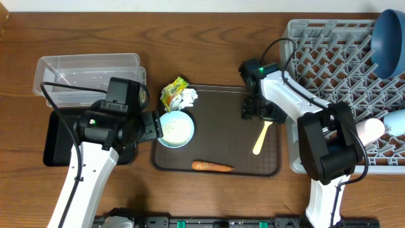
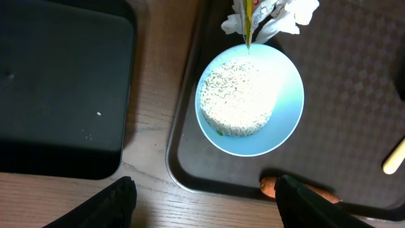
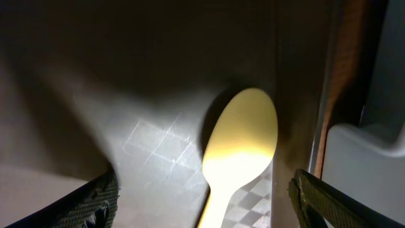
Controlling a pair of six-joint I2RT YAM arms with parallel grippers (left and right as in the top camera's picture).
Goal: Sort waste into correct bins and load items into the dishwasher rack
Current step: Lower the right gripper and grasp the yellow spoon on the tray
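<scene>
Overhead, the brown serving tray point(image 1: 221, 120) sits mid-table on the wooden table point(image 1: 209, 38) and carries most of the waste: the yellow-green snack wrapper point(image 1: 173, 92) and the crumpled white paper point(image 1: 188, 96) touch each other at its far left corner, and the orange carrot point(image 1: 212, 166) lies along its near edge. A small light-blue bowl point(image 1: 175, 128) stands at the tray's left side, just beside the wrapper, with a mound of white rice point(image 2: 237, 98) in it. The left gripper point(image 1: 154, 125) hangs at the tray's left rim next to that bowl; in the left wrist view its fingers point(image 2: 120, 202) are spread wide with nothing between them. The pale yellow spoon point(image 1: 262, 137) lies on the tray's right side, handle toward the near edge. The right gripper point(image 1: 256, 109) is just over the spoon's bowl end — jaws spread wide to either side of it, not touching it. The clear plastic tub point(image 1: 88, 69) stands at far left, with the black tray point(image 1: 57, 139) nearer, partly under the left arm. The grey dishwasher rack point(image 1: 329, 57) fills the right side — the dark-blue bowl point(image 1: 387, 41) leans in its far right corner, and a pale pinkish cup point(image 1: 370, 130) and a light-blue cup point(image 1: 397, 119) lie at its right edge.
</scene>
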